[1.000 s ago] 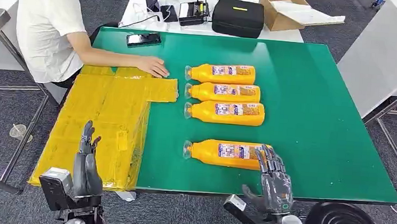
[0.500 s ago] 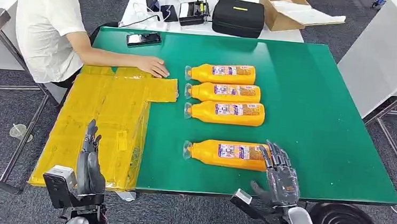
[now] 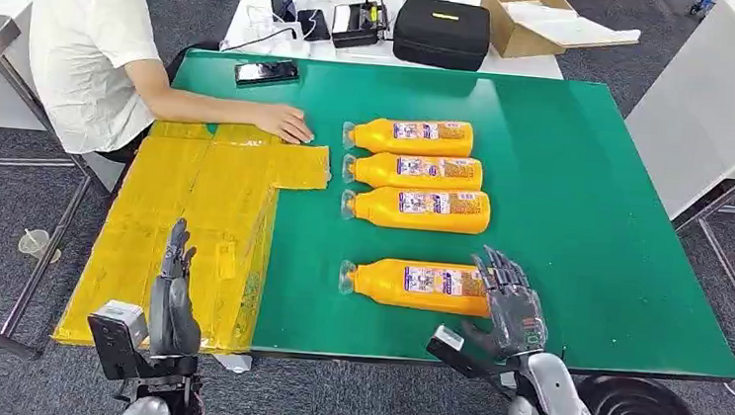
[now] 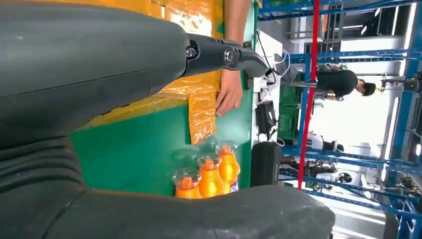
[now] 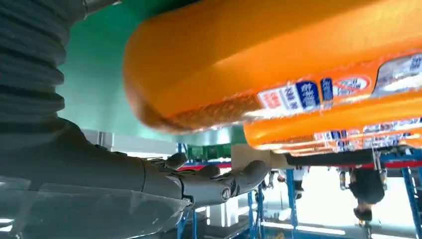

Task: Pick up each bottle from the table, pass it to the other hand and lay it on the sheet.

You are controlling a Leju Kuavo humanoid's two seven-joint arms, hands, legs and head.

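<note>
nearest bottle [image 3: 415, 284] lies on its side on the green table [image 3: 581, 214], cap toward the yellow sheet [image 3: 194, 224], apart from three more bottles [image 3: 416, 171] lined side by side farther back. right hand [image 3: 512, 310] sits at this bottle's base end, fingers spread and holding nothing; contact cannot be confirmed. left hand [image 3: 174, 296] hovers over the sheet's near edge, fingers extended, empty. a person's hand [image 3: 284, 122] rests on the sheet's far corner.

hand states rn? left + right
Left hand: open, fingers straight, holding nothing, above the yellow sheet.
Right hand: open, fingers spread at the base end of the nearest bottle, not gripping it yet.
</note>
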